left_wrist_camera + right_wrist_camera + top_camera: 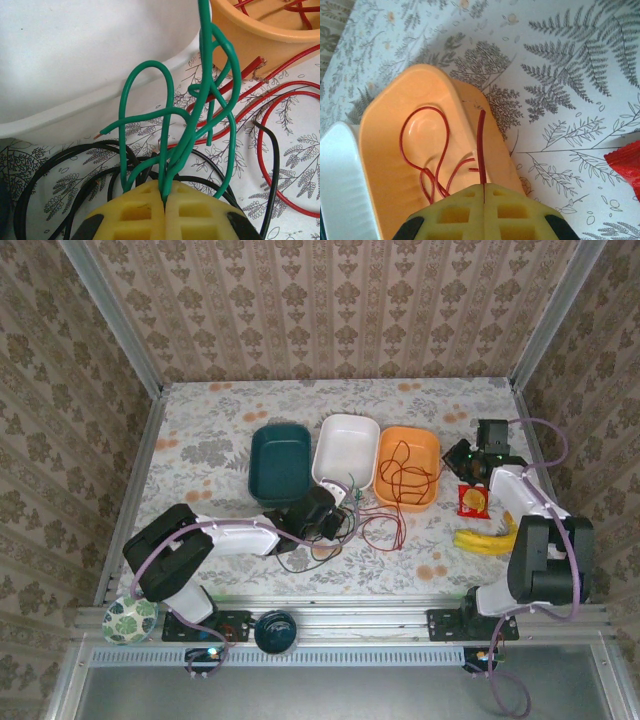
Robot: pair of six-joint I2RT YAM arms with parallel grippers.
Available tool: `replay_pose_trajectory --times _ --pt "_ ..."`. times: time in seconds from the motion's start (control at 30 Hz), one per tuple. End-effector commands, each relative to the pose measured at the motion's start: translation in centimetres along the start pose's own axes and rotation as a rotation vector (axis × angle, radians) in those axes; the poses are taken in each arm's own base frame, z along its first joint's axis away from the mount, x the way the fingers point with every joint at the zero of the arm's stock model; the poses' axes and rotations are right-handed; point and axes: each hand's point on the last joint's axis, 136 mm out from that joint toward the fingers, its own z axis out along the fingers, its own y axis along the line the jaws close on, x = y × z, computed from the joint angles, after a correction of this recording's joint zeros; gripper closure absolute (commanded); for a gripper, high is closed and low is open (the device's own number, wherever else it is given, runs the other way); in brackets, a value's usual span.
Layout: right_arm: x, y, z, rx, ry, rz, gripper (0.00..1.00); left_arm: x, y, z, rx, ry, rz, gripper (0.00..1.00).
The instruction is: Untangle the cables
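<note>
- The left gripper (164, 197) has its yellow pads pressed together on the green cable (200, 100), which rises in twisted loops beside the white tub (75, 65).
- The right gripper (484, 187) pinches one strand of the red cable (481, 145) over the orange tub (385, 150); the rest of that strand curls on the tub floor.
- Risk: the green loops cross each other and sit over the black cable (272, 170). A straight pull would likely cinch the crossing into a knot or drag the black loops along.
- Risk: the red cable runs over the tub rim onto the table, so a hard tug could catch on the rim and shift or tip the tub.
- Risk: such thin wire could slip out from between soft pads.
- The overhead view gives the layout: red coils both inside the orange tub and on the table beside it, near the left arm.
- The left wrist view resolves the green crossings; the right wrist view shows the grip itself.
</note>
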Motion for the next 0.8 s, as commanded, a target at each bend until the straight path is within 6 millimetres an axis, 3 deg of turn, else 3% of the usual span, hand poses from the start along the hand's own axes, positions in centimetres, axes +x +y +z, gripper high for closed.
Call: replay_pose_trajectory --times 0.0,0.23,0.4,0.5,0.6,0.63,0.77 --pt "0.8 0.9 -0.4 0.0 -0.01 -0.12 0.98 1.2 -0.1 0.3 -0.008 0.054 0.029 1.0" --pt "5.2 4.8 1.4 -0.072 0.099 -0.308 0.98 0.2 -0.2 0.4 -0.004 0.025 0.004 1.0" --pt "7.7 3.4 3.7 0.02 0.218 -0.297 0.96 0.0 -0.3 0.4 -0.006 0.02 0.001 1.0" --pt "7.5 2.2 4.1 0.091 0.215 -0.275 0.91 -0.1 -0.2 0.2 -0.009 0.015 -0.002 1.0" --pt "6.6 1.7 3.4 0.131 0.164 -0.27 0.63 0.0 -0.1 0.1 -0.015 0.012 -0.009 1.0" --pt "6.2 1.9 3.1 0.13 0.145 -0.274 0.59 -0.1 -0.1 0.0 -0.015 0.011 -0.009 1.0" --pt "4.8 2.7 1.6 0.111 0.062 -0.284 0.54 -0.2 -0.1 0.1 -0.017 0.006 -0.008 1.0"
